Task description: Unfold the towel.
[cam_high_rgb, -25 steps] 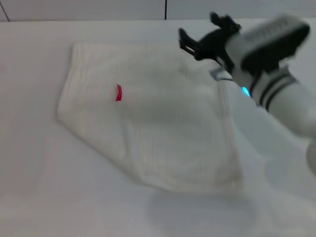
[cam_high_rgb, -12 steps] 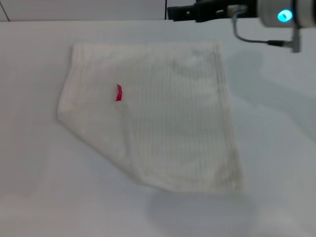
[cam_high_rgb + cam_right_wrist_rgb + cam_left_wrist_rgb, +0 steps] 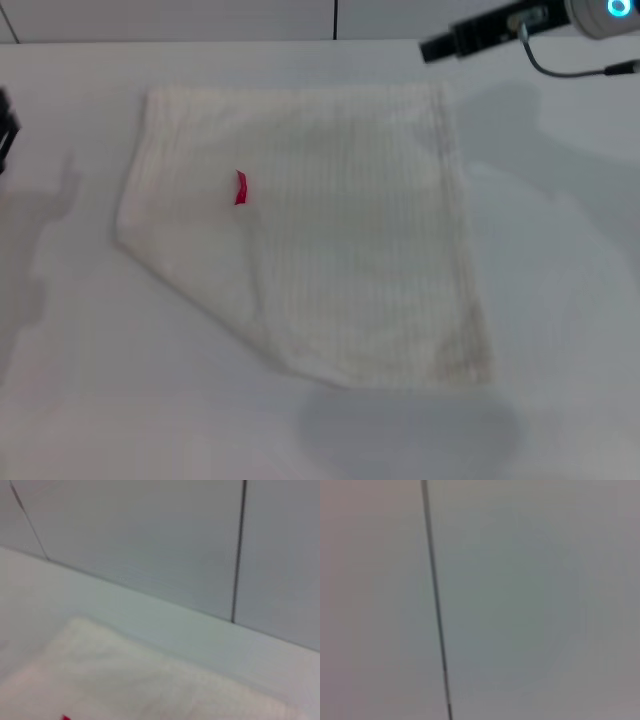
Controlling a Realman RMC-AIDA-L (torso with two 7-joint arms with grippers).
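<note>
In the head view, the right gripper (image 3: 440,46) reaches in from the upper right, held above the table (image 3: 560,300) just beyond the far right corner of the towel (image 3: 320,240); its dark fingers point toward the left, apart from the cloth and holding nothing, though how wide they stand cannot be told. The towel lies flat on the white table as a white ribbed sheet with its near left corner folded over diagonally, and a small red tag (image 3: 240,187) shows on its left part. The left gripper (image 3: 5,130) appears only as a dark sliver at the frame's left edge, well to the left of the towel, its fingers not readable. The left wrist view shows just a pale wall panel (image 3: 530,600) crossed by a thin dark seam (image 3: 436,610). The right wrist view looks over the towel's (image 3: 125,680) far edge toward the wall, with the red tag (image 3: 65,717) peeking in at the frame's edge and no fingers showing.
</note>
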